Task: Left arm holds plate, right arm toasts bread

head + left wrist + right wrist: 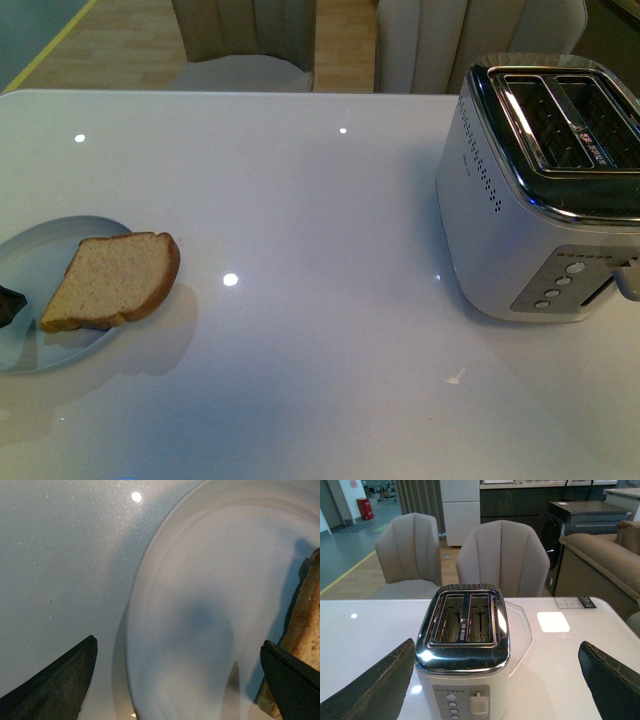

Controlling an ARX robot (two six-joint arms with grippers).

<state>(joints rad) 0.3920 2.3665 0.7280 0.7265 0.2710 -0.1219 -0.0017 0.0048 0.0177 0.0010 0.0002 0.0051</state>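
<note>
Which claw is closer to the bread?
Left. The left claw hangs open over the plate, right beside the bread; the right claw faces the toaster, away from the bread.

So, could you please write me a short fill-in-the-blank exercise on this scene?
1. The bread lies on the ___.
2. The toaster has ___ slots.
3. Both slots are ___.
4. The left gripper and right gripper are both ___.
Missing: plate, two, empty, open.
</note>
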